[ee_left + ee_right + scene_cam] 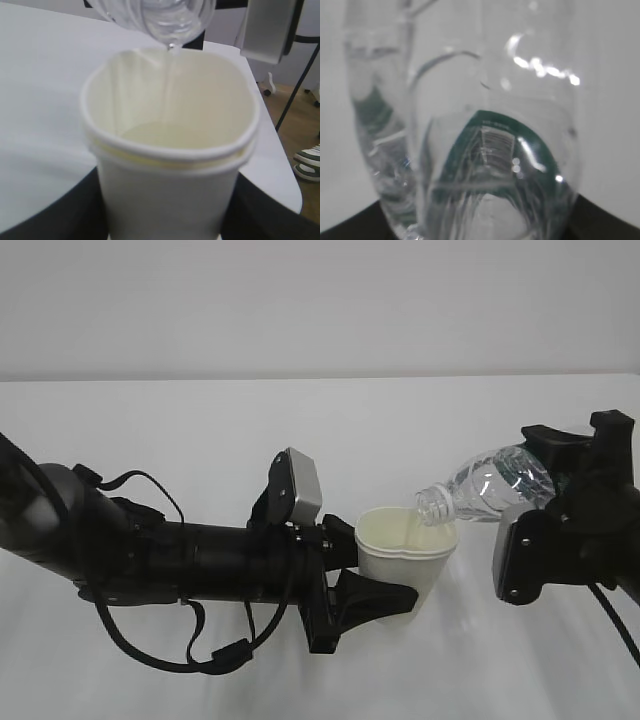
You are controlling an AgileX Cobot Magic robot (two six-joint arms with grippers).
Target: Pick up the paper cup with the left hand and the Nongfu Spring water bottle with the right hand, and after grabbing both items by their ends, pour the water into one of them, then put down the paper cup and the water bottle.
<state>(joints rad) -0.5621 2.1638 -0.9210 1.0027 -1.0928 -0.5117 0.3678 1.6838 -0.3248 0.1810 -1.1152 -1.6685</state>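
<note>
Clear water (170, 75) thread, barely visible, bottle (487, 487) to cup (405, 555).

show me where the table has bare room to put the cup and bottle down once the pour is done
The white table is bare across the whole far side, behind both arms, and in the near strip right of the paper cup, below the Nongfu Spring water bottle. It is crowded at the middle, where cup, bottle mouth and both sets of jaws meet, and at near left under the left arm.
</note>
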